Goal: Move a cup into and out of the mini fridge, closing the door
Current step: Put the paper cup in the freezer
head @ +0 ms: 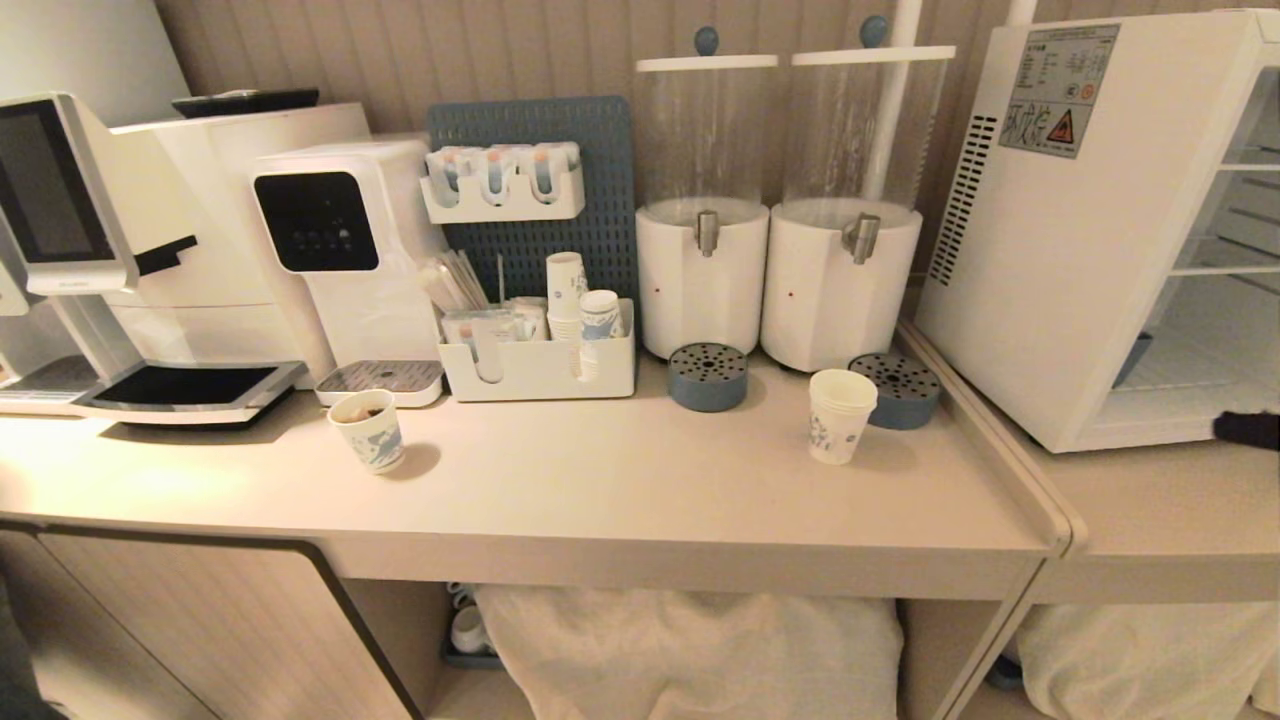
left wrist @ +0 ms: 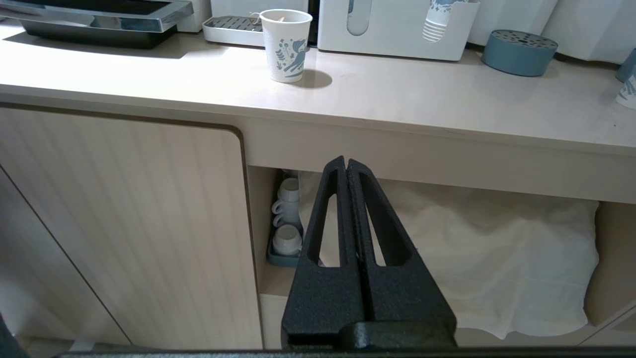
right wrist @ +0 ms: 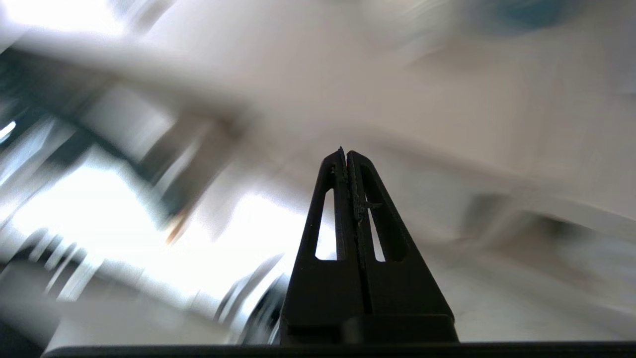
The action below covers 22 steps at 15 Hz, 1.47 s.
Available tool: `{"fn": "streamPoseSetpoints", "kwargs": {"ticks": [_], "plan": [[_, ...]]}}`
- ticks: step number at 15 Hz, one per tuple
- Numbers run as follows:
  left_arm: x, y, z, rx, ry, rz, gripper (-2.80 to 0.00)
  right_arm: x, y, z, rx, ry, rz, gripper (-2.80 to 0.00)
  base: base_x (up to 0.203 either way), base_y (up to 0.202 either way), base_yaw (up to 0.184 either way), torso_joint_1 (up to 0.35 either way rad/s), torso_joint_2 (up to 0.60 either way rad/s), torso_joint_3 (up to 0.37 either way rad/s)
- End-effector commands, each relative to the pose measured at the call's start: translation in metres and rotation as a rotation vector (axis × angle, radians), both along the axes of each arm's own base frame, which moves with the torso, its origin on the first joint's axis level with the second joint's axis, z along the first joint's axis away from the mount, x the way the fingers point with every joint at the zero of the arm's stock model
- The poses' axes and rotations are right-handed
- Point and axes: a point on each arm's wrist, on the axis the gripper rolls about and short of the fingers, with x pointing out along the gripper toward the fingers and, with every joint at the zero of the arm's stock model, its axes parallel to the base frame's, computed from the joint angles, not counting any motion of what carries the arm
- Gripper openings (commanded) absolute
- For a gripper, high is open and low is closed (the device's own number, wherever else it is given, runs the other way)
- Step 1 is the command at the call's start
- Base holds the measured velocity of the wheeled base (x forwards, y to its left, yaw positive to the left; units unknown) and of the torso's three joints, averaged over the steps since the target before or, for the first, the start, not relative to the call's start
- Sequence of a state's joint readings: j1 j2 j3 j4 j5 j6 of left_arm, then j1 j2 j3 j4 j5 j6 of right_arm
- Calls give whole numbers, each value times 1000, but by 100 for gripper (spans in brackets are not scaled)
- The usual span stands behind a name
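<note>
Head view: the cup, a white paper cup with faint blue print and a layered rim, is seen standing upright on the tabletop, just in front of the right of two white dispensers and touching or nearly touching a grey-blue drip disc at its 2 o'clock. The mini fridge is placed at the cup's 3 o'clock, on a lower surface, with wire shelves visible in its open front; its door cannot be made out. A warning sticker with a red triangle is carried on its side wall, the writing too small to be read. A shorter blue-printed cup with brown residue is seen at 9 o'clock, well apart. A dark shape at the right edge by the fridge is the right end effector.

Left wrist view: the left end effector is seen closed and empty, held below the tabletop edge before an open shelf with white cloth, well apart from the task cup.

Right wrist view: the right end effector is seen closed and empty; the surroundings are blurred beyond telling.
</note>
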<state>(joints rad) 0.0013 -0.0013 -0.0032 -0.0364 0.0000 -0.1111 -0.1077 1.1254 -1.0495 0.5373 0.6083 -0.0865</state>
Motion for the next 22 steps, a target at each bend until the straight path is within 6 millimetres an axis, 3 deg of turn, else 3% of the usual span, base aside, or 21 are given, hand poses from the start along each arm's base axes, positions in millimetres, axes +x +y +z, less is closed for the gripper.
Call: {"fn": "streamPoseSetpoints", "kwargs": {"ticks": [1, 4, 7, 10, 13, 15, 17, 20, 22], "plan": [[0, 0, 0, -1, -1, 0, -280, 62, -17, -40, 240, 132, 342, -280, 0, 0, 0, 0, 0, 0], [0, 0, 0, -1, -1, 0, -280, 96, -28, -105, 286, 196, 412, -280, 0, 0, 0, 0, 0, 0], [0, 0, 0, -13, -1, 0, -280, 105, -13, -154, 112, 11, 467, -280, 0, 0, 0, 0, 0, 0], [0, 0, 0, -19, -2, -1, -280, 105, 13, -172, 26, -63, 546, -280, 0, 0, 0, 0, 0, 0], [0, 0, 0, -22, -1, -2, -280, 114, 38, -176, -13, -134, 625, -280, 0, 0, 0, 0, 0, 0], [0, 0, 0, -29, -1, -1, -280, 129, 45, -185, -89, -150, 585, -280, 0, 0, 0, 0, 0, 0], [0, 0, 0, -31, -1, -1, -280, 149, 39, -202, -116, -144, 530, -280, 0, 0, 0, 0, 0, 0], [0, 0, 0, -35, 0, -4, -280, 174, 2, -229, -124, -122, 386, -280, 0, 0, 0, 0, 0, 0], [0, 0, 0, -36, 0, -3, -280, 195, -20, -233, -138, -153, 320, -280, 0, 0, 0, 0, 0, 0]]}}
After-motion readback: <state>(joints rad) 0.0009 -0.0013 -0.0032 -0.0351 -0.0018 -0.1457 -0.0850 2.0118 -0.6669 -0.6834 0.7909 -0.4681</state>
